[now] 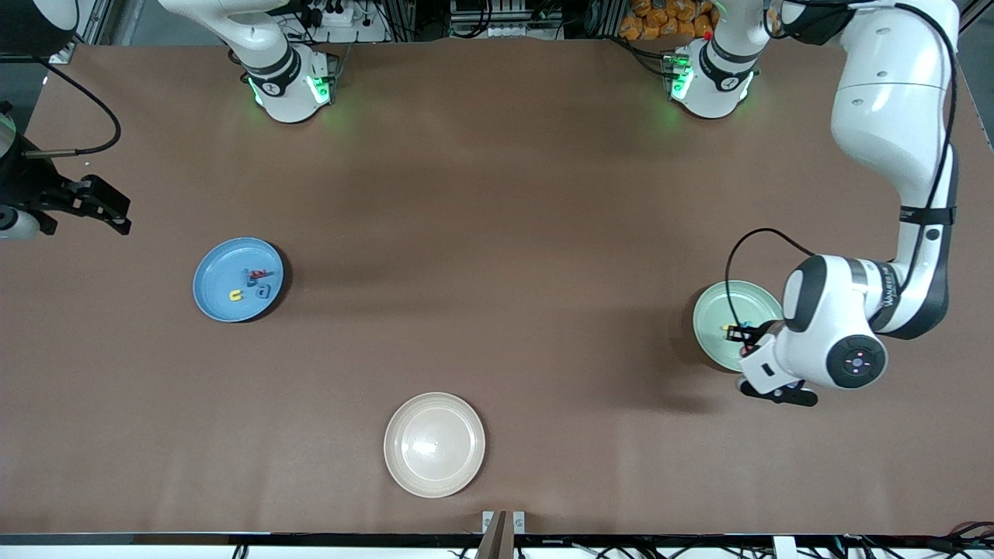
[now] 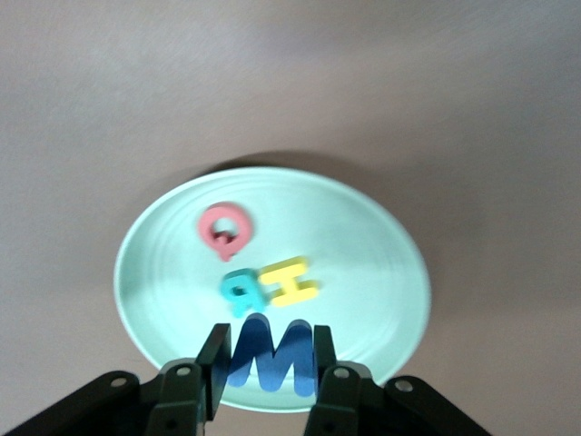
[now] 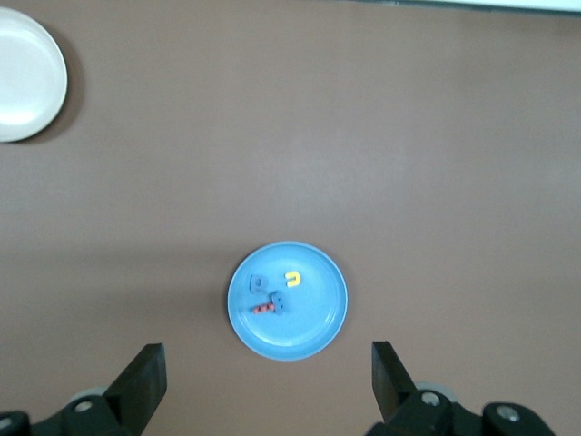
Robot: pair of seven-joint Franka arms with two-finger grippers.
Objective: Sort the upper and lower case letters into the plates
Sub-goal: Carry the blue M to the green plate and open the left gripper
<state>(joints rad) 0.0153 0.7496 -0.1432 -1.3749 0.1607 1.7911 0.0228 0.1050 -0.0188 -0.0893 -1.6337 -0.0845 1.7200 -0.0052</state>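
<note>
The pale mint green plate (image 1: pixel 710 307) lies toward the left arm's end of the table. In the left wrist view this plate (image 2: pixel 372 236) holds a red Q (image 2: pixel 224 230), a teal R (image 2: pixel 241 289) and a yellow H (image 2: pixel 289 280). My left gripper (image 1: pixel 742 335) is low over the plate's near rim, shut (image 2: pixel 268 359) on a blue M (image 2: pixel 270 352). The sky blue plate (image 1: pixel 217 299) holds a yellow letter (image 1: pixel 235 295), blue letters (image 1: pixel 262 291) and a red one (image 1: pixel 260 273). My right gripper (image 1: pixel 105 208) waits open, high over the table's right-arm end, with that plate (image 3: pixel 309 331) below it.
An empty cream-beige plate (image 1: pixel 435 444) sits near the front edge in the middle, also seen in the right wrist view (image 3: pixel 23 73). The left arm's elbow and forearm hang over the table's left-arm end. The brown table top (image 1: pixel 497 233) lies between the plates.
</note>
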